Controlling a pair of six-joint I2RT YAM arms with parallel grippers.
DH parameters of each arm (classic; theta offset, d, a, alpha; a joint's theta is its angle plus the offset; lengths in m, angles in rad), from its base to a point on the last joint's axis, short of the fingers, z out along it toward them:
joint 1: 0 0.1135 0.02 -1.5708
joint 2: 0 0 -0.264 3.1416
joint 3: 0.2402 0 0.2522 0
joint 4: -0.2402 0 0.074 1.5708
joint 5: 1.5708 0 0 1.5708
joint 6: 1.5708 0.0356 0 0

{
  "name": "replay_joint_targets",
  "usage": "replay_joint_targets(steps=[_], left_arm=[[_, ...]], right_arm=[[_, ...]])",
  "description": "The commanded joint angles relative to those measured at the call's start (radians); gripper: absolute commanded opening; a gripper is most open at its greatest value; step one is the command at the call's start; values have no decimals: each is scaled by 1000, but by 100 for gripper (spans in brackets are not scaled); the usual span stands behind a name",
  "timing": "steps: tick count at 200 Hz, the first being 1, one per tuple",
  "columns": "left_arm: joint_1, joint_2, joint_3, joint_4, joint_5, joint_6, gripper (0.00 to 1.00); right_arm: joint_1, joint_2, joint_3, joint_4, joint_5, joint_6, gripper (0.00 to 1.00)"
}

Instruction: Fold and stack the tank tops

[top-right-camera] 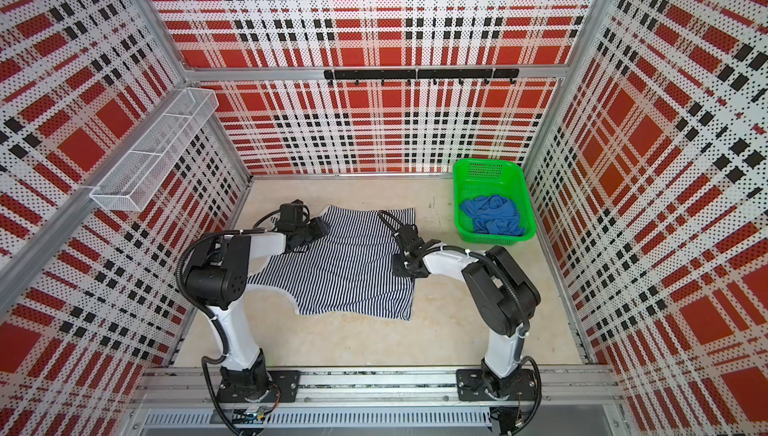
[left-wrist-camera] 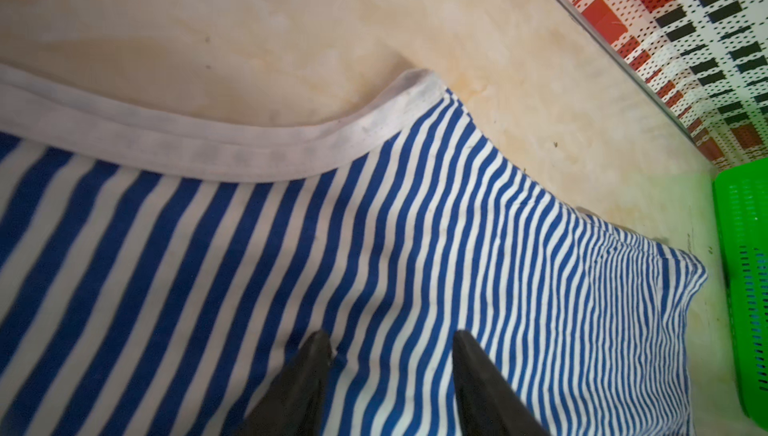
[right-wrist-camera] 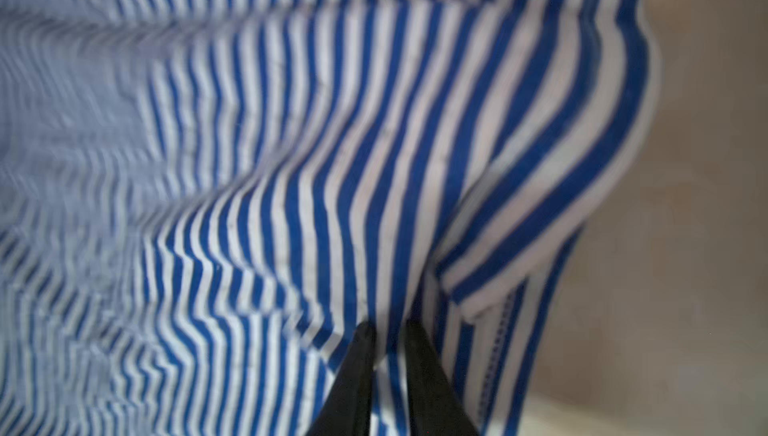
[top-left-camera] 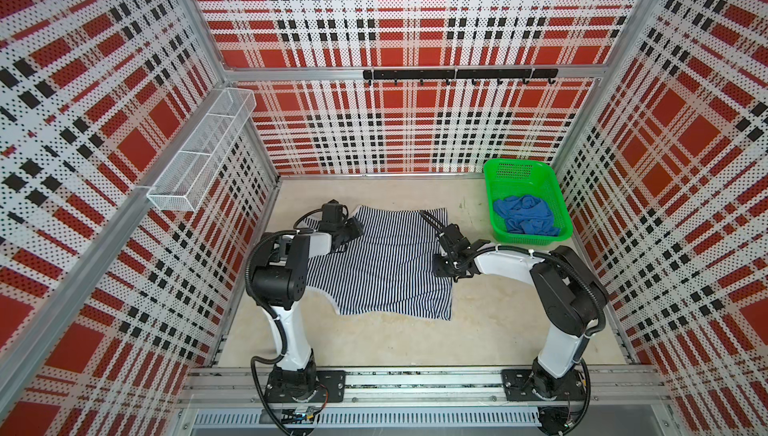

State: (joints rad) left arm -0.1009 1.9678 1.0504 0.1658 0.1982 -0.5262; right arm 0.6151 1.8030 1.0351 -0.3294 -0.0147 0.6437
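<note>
We see the striped top (top-left-camera: 386,263) spread mostly flat on the table (top-left-camera: 395,342) between the 2 arms. The blue top (top-left-camera: 525,216) lies crumpled in the green basket (top-left-camera: 515,172) at the far right corner, so we judge the folding as only beginning. The left gripper (left-wrist-camera: 390,336) stands over the striped cloth near the white trim (left-wrist-camera: 249,155) of an armhole, its jaws apart with nothing between them; we cannot tell whether the tips touch the cloth. The right gripper (right-wrist-camera: 388,328) sits at the top's right edge with its jaws drawn close on a raised pinch of striped cloth. That wrist view is blurred, so the grip looks likely rather than certain. The risks follow from this lopsided hold. If the right arm lifts or drags while the left side is free, the top could slide or twist across the table instead of folding along a clean line. A pinch that catches only 1 layer could pull the 2 layers apart and leave wrinkles. A shallow pinch could slip out partway and drop the edge in a heap.
</note>
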Motion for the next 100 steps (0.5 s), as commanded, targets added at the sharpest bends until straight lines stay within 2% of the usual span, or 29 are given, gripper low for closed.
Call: replay_joint_targets(steps=[1,53,100], left_arm=[[21,69,2,-22,5,-26,52],[27,103,21,57,20,-99,51],[8,84,53,74,38,-111,52]], right_arm=[[-41,-2,-41,-35,79,18,18],[-199,-5,-47,-28,118,-83,18],[-246,-69,75,-129,127,-199,19]])
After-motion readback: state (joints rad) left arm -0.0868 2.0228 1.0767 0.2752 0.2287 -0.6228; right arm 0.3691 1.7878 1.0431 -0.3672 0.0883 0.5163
